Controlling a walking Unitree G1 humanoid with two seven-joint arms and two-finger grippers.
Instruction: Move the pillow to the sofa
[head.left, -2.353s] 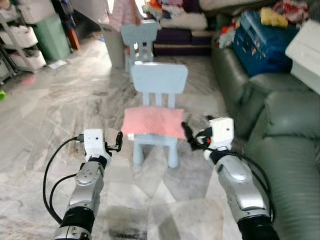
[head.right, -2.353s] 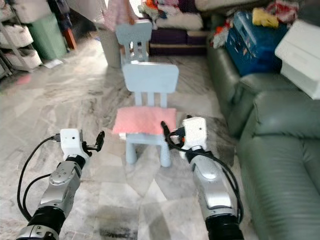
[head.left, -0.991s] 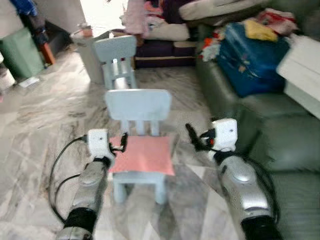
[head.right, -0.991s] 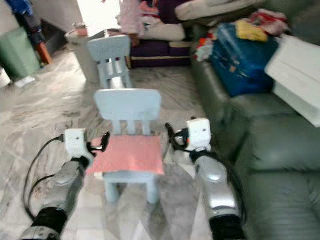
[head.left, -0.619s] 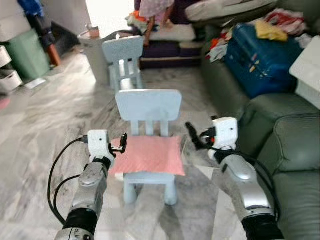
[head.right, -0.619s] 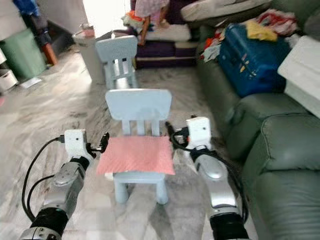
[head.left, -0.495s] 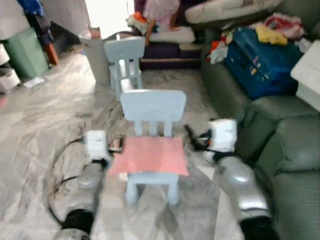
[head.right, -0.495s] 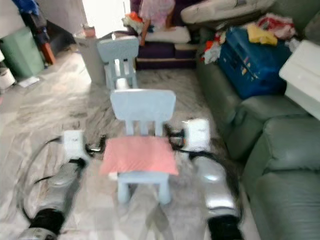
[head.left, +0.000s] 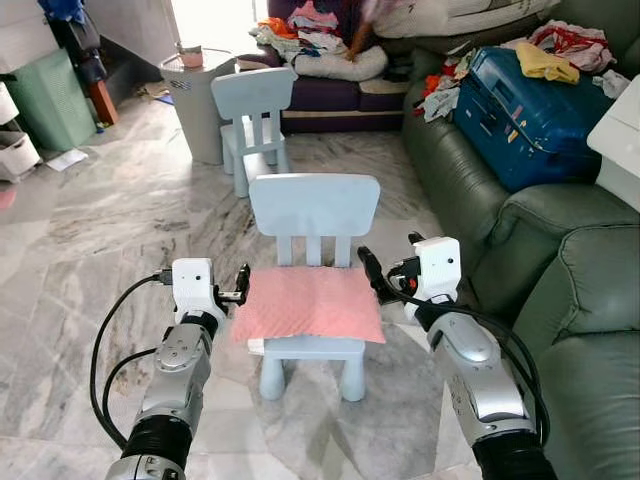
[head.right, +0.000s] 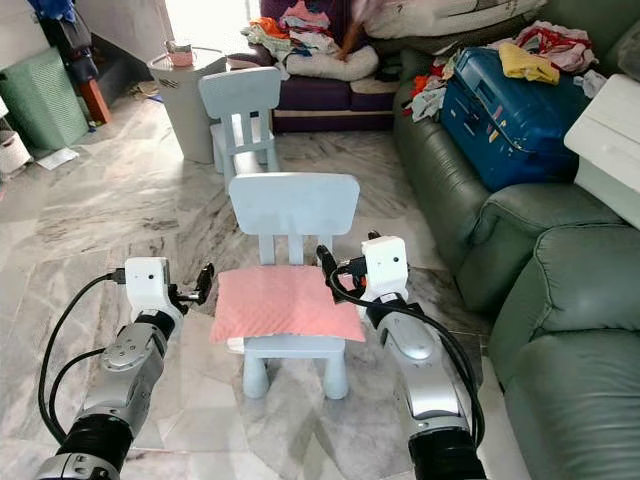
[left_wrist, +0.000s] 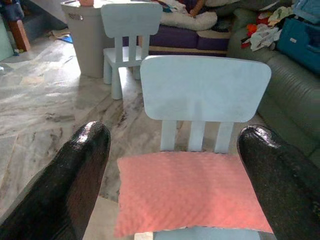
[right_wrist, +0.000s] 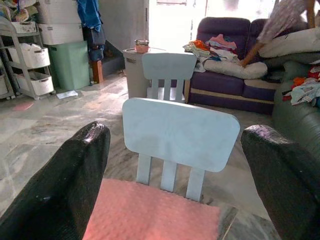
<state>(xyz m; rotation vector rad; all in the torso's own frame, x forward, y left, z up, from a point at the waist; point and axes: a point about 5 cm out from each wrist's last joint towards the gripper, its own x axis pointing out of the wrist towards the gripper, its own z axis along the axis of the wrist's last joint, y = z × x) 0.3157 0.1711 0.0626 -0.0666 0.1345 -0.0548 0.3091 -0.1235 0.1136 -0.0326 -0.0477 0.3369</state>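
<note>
A pink pillow (head.left: 310, 303) lies flat on the seat of a small light-blue chair (head.left: 314, 205) straight ahead of me. My left gripper (head.left: 243, 282) hovers just off the pillow's left edge. My right gripper (head.left: 368, 268) hovers off its right edge, near the back corner. Both are open and hold nothing; neither touches the pillow. In the left wrist view the black fingers (left_wrist: 82, 165) stand wide apart with the pillow (left_wrist: 192, 192) between them. The right wrist view has its fingers (right_wrist: 75, 180) spread the same way around the pillow (right_wrist: 150, 215). A green leather sofa (head.left: 590, 300) runs along my right.
A blue suitcase (head.left: 525, 95) and loose clothes lie on the sofa's far end. A second small chair (head.left: 255, 110) and a grey bin (head.left: 200, 110) stand behind the first. A person (right_wrist: 287, 20) bends over a purple sofa (head.left: 330, 80). Shelves and a green box (head.left: 50, 100) stand left.
The camera has swayed and come closer to the chair. Both grippers stay open on either side of the pillow, which still lies on the seat.
</note>
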